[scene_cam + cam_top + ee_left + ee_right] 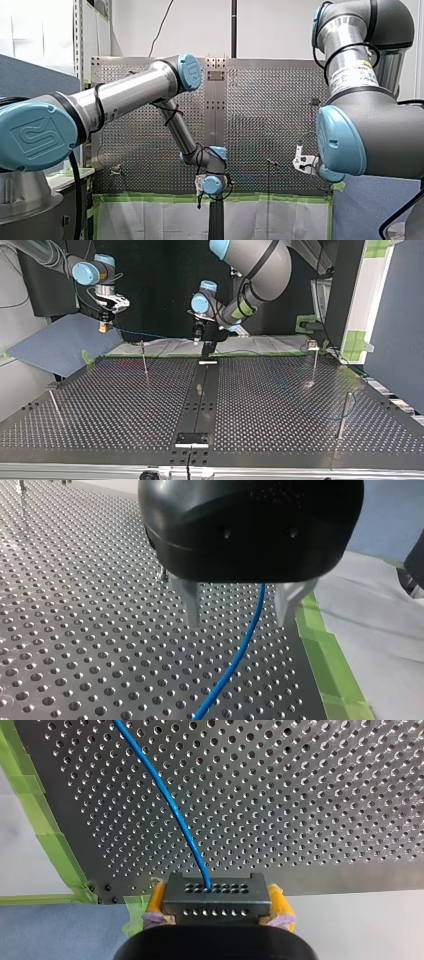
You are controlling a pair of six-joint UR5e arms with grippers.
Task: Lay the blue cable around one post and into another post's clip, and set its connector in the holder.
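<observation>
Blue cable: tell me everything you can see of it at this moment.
The blue cable is thin, round and smooth, like plastic-sheathed wire. One end enters a dark block-shaped connector with rows of small holes, clamped between the yellow pads of my right tool. From there it curves out above the perforated table. Further along it passes between the open metal fingers of my left tool, seemingly touching neither, then runs down toward the table.

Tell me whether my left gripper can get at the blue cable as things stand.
Probably yes. In the left wrist view my left gripper is open, and the blue cable runs between its fingers, over the perforated table. Nothing stands in the way there.
</observation>
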